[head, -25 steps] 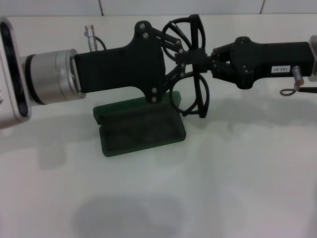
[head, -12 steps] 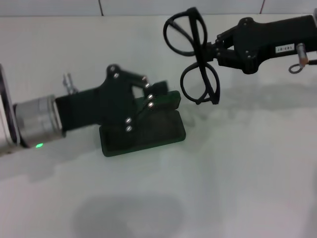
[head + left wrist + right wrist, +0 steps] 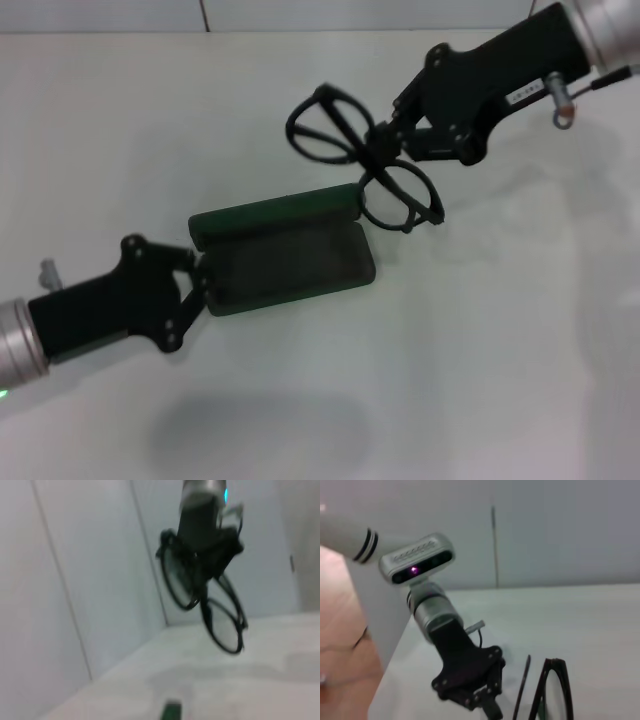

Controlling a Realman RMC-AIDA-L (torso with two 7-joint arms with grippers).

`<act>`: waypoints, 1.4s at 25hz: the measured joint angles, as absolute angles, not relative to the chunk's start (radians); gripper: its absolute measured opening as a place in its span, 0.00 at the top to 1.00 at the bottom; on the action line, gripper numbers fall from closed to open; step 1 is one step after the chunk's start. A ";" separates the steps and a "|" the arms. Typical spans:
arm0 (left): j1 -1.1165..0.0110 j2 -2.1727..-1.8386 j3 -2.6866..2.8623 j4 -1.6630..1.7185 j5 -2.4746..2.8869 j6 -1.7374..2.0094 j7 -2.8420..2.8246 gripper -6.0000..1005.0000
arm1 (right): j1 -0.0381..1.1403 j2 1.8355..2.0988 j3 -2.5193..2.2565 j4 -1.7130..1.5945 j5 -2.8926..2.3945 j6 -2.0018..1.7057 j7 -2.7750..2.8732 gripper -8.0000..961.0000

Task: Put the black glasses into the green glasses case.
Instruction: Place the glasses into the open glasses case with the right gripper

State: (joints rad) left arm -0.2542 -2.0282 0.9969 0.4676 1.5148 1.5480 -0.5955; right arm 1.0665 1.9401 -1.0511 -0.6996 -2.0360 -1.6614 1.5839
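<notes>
Head view shows the right gripper [image 3: 383,140] reaching in from the far right corner, its fingers pinched on the middle of the black glasses [image 3: 365,172], at the bridge between the two lenses. The glasses hang in the air, tilted, one lens toward the far left of the gripper and the other lens lower, nearer the table. That lower lens sits just beyond the right end of the green glasses case [image 3: 281,256]; I cannot tell whether it touches the case edge.

The case lies open on the white table [image 3: 480,360], its lid standing along the far side and the dark lined tray facing up. The glasses are not in the tray yet.

The left gripper [image 3: 196,285] comes in low from the near left, its fingertips right at the left end of the case. They appear to press against that end, though I cannot tell whether they actually clamp it.

From the left wrist, the glasses [image 3: 202,602] dangle below the right gripper [image 3: 202,575] against the pale wall, both lenses clear of the table surface.

From the right wrist, the left gripper [image 3: 487,700] shows farther off, and the frame of the glasses [image 3: 550,692] runs along the near edge.
</notes>
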 joint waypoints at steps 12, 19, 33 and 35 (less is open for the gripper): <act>-0.164 -2.024 0.947 0.471 1.542 1.502 -0.708 0.99 | 1.261 2.027 -1.241 -0.685 -2.284 -1.596 1.596 0.95; -0.166 -2.015 0.933 0.474 1.549 1.508 -0.713 0.99 | 1.321 2.028 -1.441 -0.666 -2.223 -1.488 1.661 0.95; -0.172 -2.019 0.935 0.489 1.560 1.520 -0.708 0.99 | 1.313 2.028 -1.717 -0.659 -2.056 -1.277 1.726 0.95; -0.177 -2.019 0.937 0.489 1.560 1.520 -0.709 0.99 | 1.311 2.028 -1.757 -0.658 -2.043 -1.248 1.727 0.95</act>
State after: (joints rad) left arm -0.1773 -2.0193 0.9369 0.4895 1.5601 1.5199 -0.7090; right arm 1.3105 2.0278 -1.7571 -0.6582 -2.0432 -1.2481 1.7267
